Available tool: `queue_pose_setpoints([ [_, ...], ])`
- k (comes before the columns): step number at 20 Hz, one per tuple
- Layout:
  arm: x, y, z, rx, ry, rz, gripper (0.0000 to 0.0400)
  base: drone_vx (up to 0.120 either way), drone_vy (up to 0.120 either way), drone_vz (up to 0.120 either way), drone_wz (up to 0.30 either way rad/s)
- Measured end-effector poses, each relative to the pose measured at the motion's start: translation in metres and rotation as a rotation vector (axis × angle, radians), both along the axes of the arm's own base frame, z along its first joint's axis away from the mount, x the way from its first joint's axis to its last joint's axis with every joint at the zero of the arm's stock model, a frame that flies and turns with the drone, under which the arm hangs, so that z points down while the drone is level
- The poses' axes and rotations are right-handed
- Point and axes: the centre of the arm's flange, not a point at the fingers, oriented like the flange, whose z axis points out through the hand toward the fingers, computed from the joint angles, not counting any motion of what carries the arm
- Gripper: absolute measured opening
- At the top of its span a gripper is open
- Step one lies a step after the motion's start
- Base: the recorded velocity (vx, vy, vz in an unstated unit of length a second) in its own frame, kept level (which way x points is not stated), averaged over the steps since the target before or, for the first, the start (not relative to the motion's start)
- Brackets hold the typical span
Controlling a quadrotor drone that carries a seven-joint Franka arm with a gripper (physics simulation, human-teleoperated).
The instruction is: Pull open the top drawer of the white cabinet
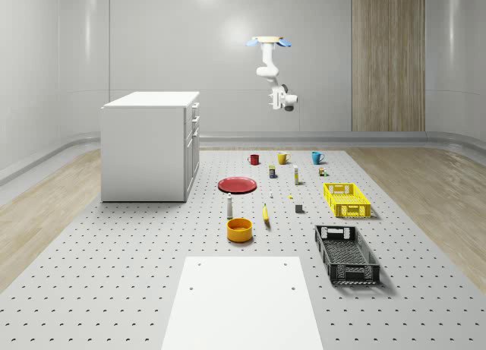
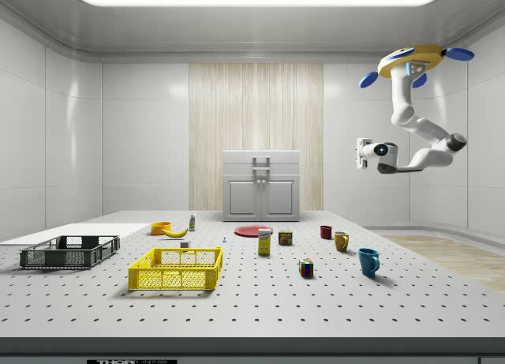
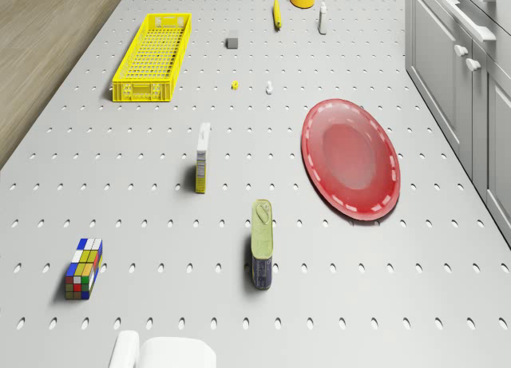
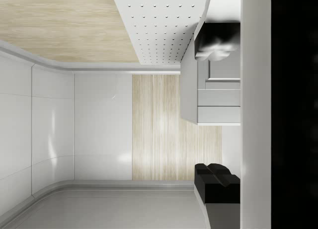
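The drone (image 1: pixel 271 40) hovers high over the far end of the table (image 1: pixel 152 244), above the row of mugs, with the gripper (image 1: pixel 286 105) hanging well below it in open air. The cabinet (image 1: pixel 152 145) stands on the table at the whole-scene view's left, its top drawer (image 1: pixel 195 111) shut (handle running level along the front). So the drawer lies well off sideways from the gripper, at about the same height. Whether the fingers are apart, I cannot tell.
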Motion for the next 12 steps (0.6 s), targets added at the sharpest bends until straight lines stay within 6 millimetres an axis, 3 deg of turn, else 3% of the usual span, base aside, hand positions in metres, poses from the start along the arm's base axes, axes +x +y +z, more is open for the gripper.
queue_pose_setpoints([
  [12, 0.0, 0.0, -0.0001, 0.001, 0.0, 0.0, 0.0305, 0.12, 0.0, 0.0, 0.0],
])
